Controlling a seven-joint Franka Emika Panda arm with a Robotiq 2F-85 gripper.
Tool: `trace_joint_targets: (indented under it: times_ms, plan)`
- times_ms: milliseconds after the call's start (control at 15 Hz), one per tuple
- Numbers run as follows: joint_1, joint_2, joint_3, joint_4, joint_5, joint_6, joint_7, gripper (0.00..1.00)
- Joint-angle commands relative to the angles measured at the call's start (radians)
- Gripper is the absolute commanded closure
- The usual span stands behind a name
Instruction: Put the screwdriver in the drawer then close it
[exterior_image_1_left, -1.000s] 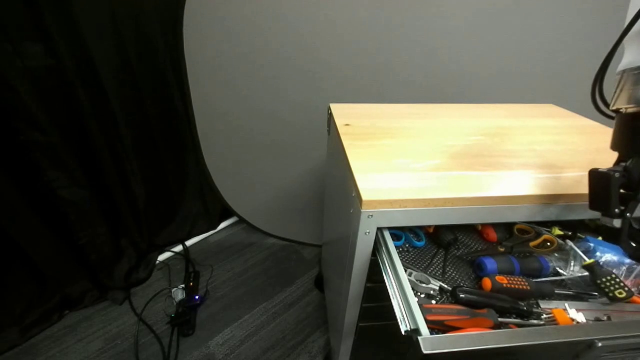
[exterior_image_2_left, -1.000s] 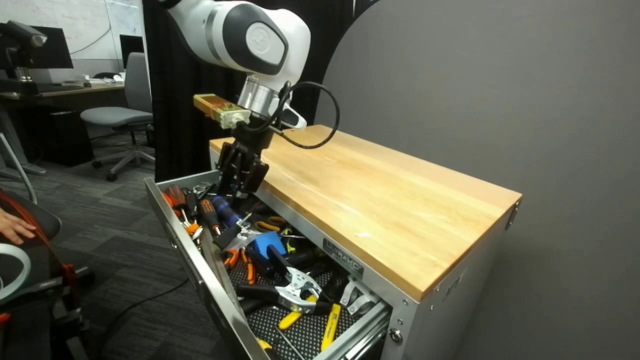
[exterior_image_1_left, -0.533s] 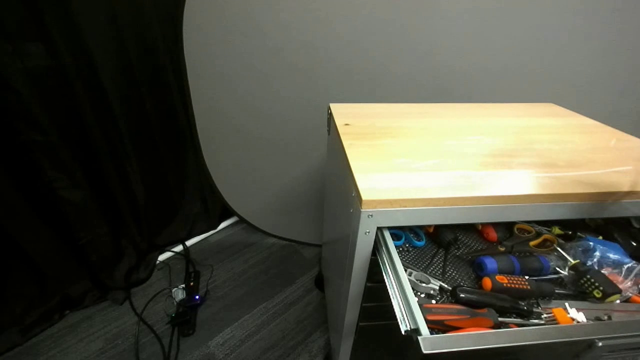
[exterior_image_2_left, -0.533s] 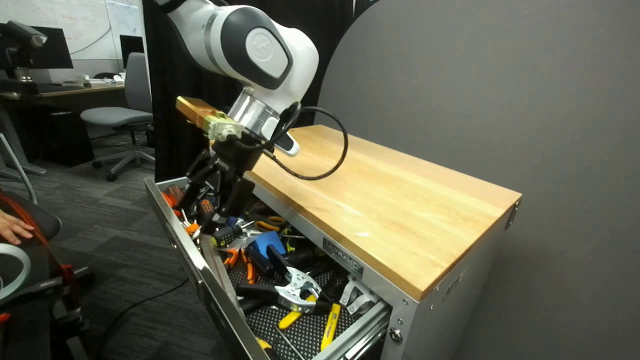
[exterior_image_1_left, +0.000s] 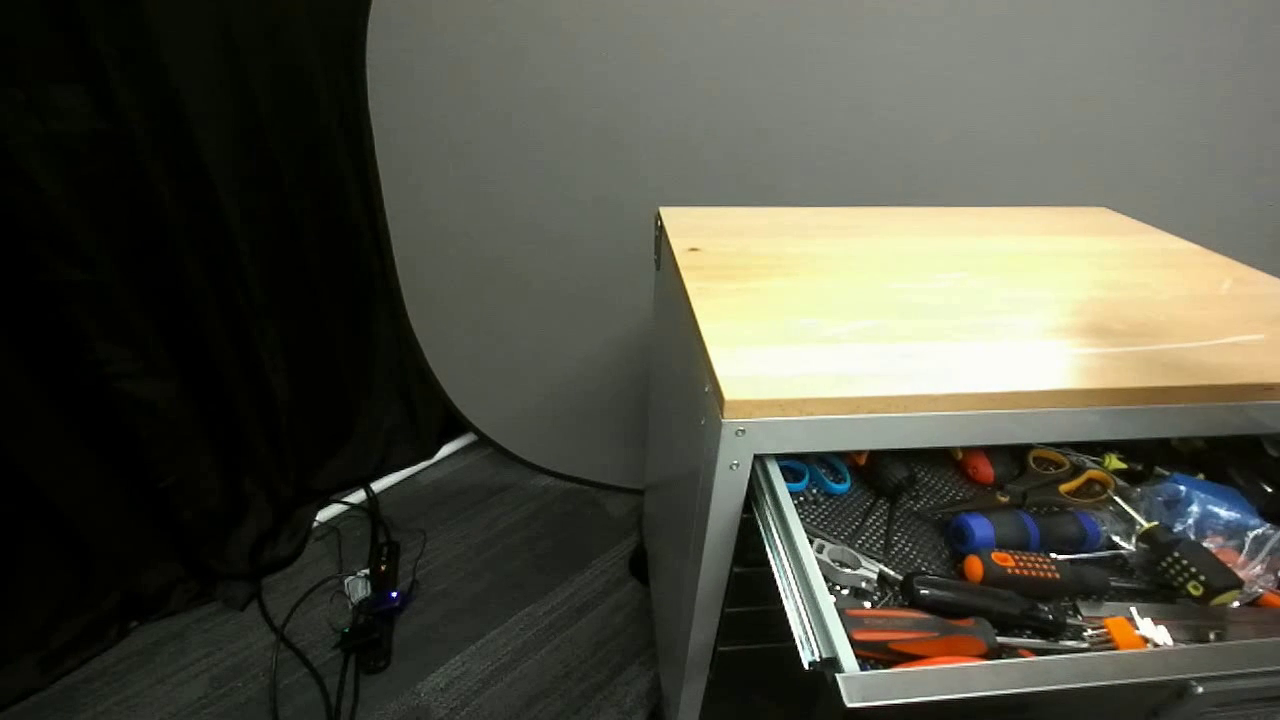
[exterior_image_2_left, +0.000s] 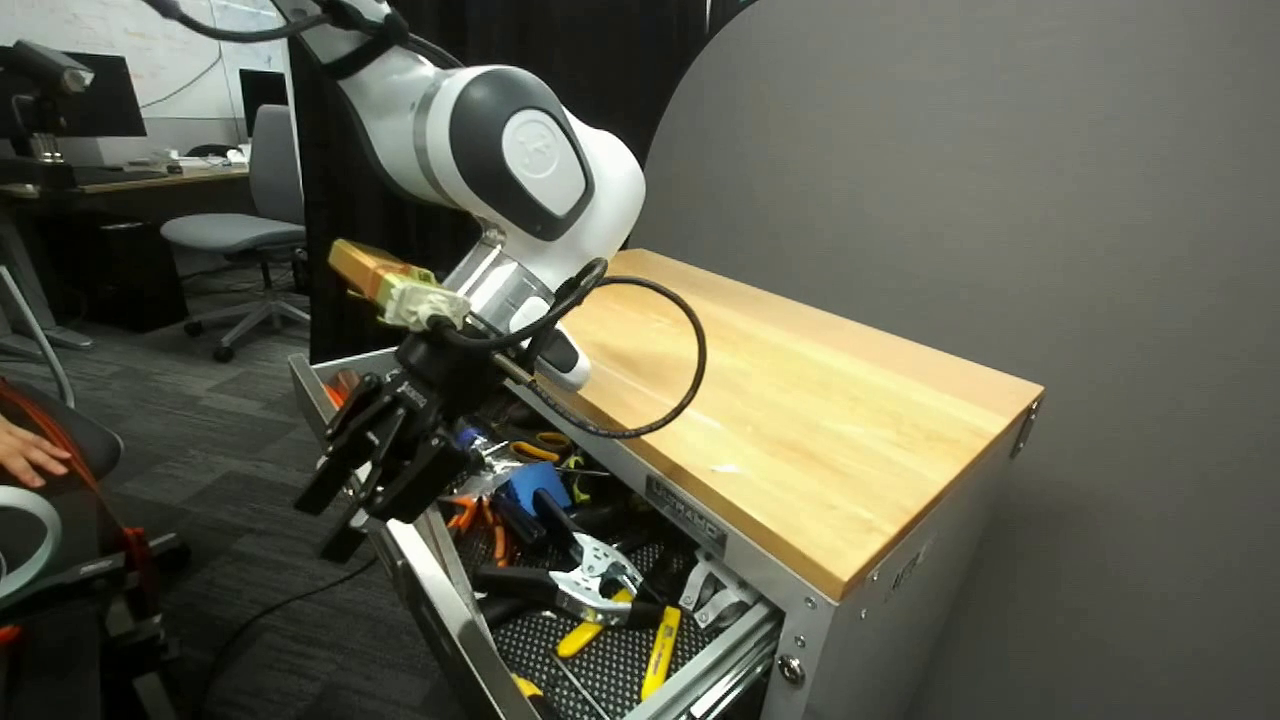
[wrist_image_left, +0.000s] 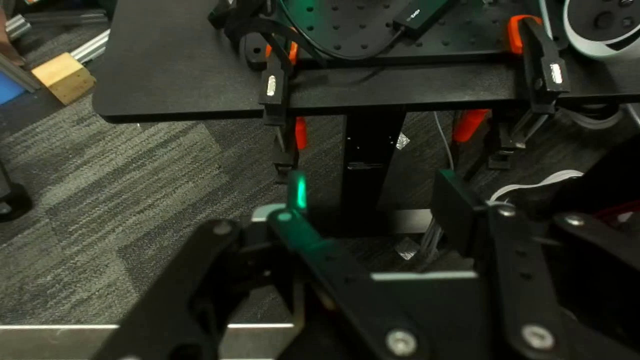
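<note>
The screwdriver (exterior_image_1_left: 1195, 568) with its yellow-and-black handle lies among other tools in the open drawer (exterior_image_1_left: 1000, 682), its shaft pointing toward the back. In an exterior view (exterior_image_2_left: 455, 615) the drawer is pulled out, but my gripper hides the screwdriver's handle. My gripper (exterior_image_2_left: 335, 512) is over the drawer's front edge, tilted, with fingertips pointing down and outward away from the cabinet. In the wrist view the gripper (wrist_image_left: 375, 200) is open with nothing between its fingers; the drawer's metal edge (wrist_image_left: 55, 345) shows at the bottom.
The drawer holds several tools: a metal clamp (exterior_image_2_left: 595, 585), scissors (exterior_image_1_left: 1085, 487) and a blue-banded handle (exterior_image_1_left: 1025, 531). The cabinet's wooden top (exterior_image_2_left: 760, 400) lies behind it. In the wrist view a black table (wrist_image_left: 185, 65) with orange clamps stands beyond the gripper.
My gripper has moved from above the drawer's inside, forward and down over its front edge, leaving an exterior view. The screwdriver shifted slightly and now lies among the tools. The drawer has not moved.
</note>
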Motion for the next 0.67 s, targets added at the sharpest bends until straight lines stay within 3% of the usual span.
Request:
trace_joint_targets:
  times_ms: [0, 267, 600]
  plan:
    - [0.005, 0.018, -0.008, -0.013, -0.010, 0.031, 0.070, 0.66]
    - [0.014, 0.050, -0.011, -0.021, 0.014, 0.131, 0.181, 0.97]
    - [0.019, 0.074, -0.017, -0.029, 0.053, 0.283, 0.315, 0.98]
